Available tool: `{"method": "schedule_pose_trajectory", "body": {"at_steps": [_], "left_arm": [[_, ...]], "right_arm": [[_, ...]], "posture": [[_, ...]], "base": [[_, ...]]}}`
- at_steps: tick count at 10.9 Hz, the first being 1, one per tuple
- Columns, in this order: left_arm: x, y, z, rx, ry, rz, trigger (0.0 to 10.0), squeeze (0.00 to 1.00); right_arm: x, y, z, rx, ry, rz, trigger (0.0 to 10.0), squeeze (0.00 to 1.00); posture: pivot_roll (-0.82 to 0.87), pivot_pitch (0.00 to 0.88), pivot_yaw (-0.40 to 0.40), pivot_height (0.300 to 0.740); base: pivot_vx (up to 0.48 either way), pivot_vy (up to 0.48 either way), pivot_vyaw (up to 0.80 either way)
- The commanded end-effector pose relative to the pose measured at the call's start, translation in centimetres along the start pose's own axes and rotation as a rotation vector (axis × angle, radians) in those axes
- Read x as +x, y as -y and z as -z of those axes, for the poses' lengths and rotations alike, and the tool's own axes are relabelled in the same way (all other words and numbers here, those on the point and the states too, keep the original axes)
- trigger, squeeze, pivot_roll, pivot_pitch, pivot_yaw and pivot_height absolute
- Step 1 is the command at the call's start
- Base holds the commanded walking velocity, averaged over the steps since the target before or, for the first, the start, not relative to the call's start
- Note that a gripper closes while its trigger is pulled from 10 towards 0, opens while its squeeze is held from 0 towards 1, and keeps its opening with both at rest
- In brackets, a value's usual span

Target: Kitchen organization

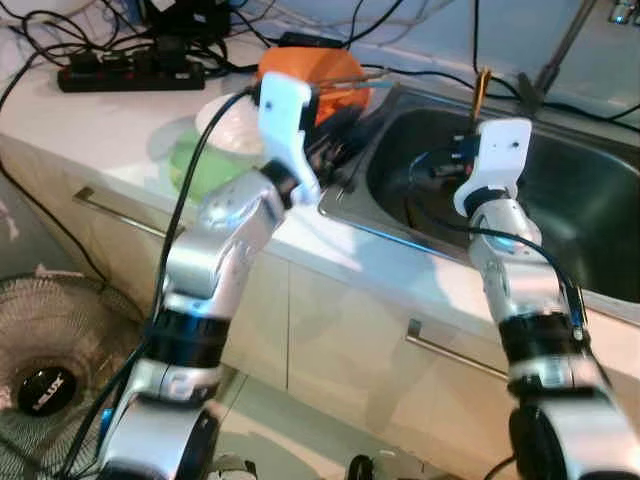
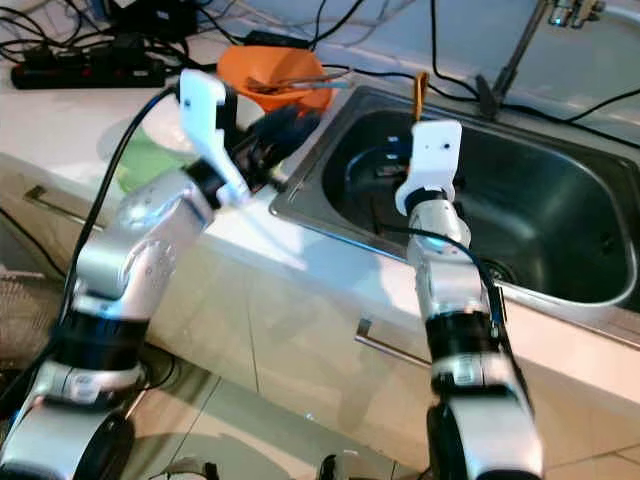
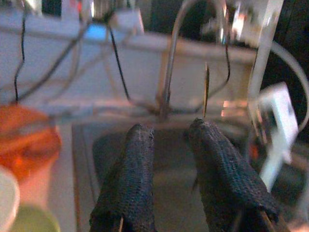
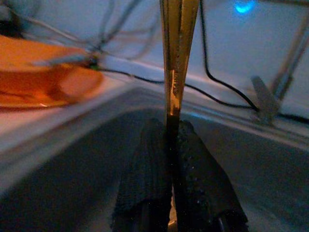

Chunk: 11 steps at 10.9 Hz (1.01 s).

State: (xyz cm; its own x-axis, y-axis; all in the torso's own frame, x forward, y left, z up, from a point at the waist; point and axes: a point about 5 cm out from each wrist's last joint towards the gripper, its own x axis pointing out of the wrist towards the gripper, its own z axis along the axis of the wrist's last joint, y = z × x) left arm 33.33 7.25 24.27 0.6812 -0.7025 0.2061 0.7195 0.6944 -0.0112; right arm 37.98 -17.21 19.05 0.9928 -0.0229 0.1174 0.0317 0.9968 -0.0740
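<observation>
The steel sink (image 2: 560, 230) is sunk into the white countertop (image 1: 90, 125). An orange bowl (image 2: 275, 75) holding cutlery sits on the counter at the sink's far left corner (a green plate (image 1: 195, 165) beside it, probably under a white dish). The left gripper (image 3: 169, 159) hovers at the sink's left rim, fingers parted and empty. The right gripper (image 4: 169, 145), over the basin, pinches an upright gold utensil (image 4: 177, 58).

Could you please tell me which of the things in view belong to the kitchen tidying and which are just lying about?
In the job:
right gripper, jaws shut on the gold utensil
left gripper, jaws open, holding nothing
sink
orange bowl holding utensils
white bowl on the green plate

Lying about:
power strip
cables
floor fan
</observation>
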Motion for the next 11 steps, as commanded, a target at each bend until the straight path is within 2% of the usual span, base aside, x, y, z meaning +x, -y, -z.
{"method": "schedule_pose_trajectory", "body": {"at_steps": [1, 2, 3, 4, 5, 6, 10, 11], "left_arm": [[-0.4, 0.3, 1.3, 0.018, -0.062, 0.009, 10.0, 0.00], [-1.0, 0.5, 2.9, 0.033, -0.148, 0.026, 10.0, 0.00], [-1.2, 0.8, 3.5, 0.040, -0.182, 0.043, 10.0, 0.00], [-1.7, 1.1, 4.6, 0.056, -0.268, 0.081, 10.0, 0.00], [-2.6, 1.7, 5.3, 0.067, -0.303, 0.107, 10.0, 0.00], [-3.1, 2.1, 5.5, 0.062, -0.310, 0.112, 10.0, 0.00], [-3.4, 2.8, 5.2, 0.067, -0.339, 0.115, 10.0, 0.00], [-3.4, 2.8, 5.2, 0.063, -0.342, 0.115, 10.0, 0.00]], "right_arm": [[0.5, 1.1, -0.2, 0.000, 0.011, 0.042, 10.0, 0.00], [0.9, 1.2, 1.0, 0.003, -0.048, 0.053, 10.0, 0.00], [1.0, 1.2, 1.5, 0.006, -0.069, 0.055, 10.0, 0.00], [0.9, 1.1, 2.5, 0.005, -0.114, 0.048, 10.0, 0.00], [0.8, 1.1, 3.7, -0.001, -0.177, 0.060, 10.0, 0.00], [0.6, 1.2, 4.6, 0.015, -0.223, 0.064, 10.0, 0.00], [0.2, 0.4, 6.2, -0.001, -0.300, 0.037, 10.0, 0.00], [0.1, 0.3, 6.4, 0.006, -0.308, 0.035, 10.0, 0.28]], "posture": [[0.00, 0.048, -0.058, 0.719], [0.00, 0.048, -0.060, 0.719], [0.00, 0.047, -0.062, 0.719], [0.00, 0.049, -0.065, 0.719], [0.00, 0.053, -0.067, 0.719], [0.01, 0.056, -0.069, 0.719], [0.01, 0.064, -0.074, 0.719], [0.01, 0.064, -0.074, 0.719]], "base": [[0.000, 0.000, 0.00], [0.000, 0.000, 0.00], [0.000, 0.000, 0.00], [0.000, 0.000, 0.00], [0.000, 0.000, 0.00], [0.000, 0.000, 0.00], [0.000, 0.000, 0.00], [0.000, 0.000, 0.00]]}}
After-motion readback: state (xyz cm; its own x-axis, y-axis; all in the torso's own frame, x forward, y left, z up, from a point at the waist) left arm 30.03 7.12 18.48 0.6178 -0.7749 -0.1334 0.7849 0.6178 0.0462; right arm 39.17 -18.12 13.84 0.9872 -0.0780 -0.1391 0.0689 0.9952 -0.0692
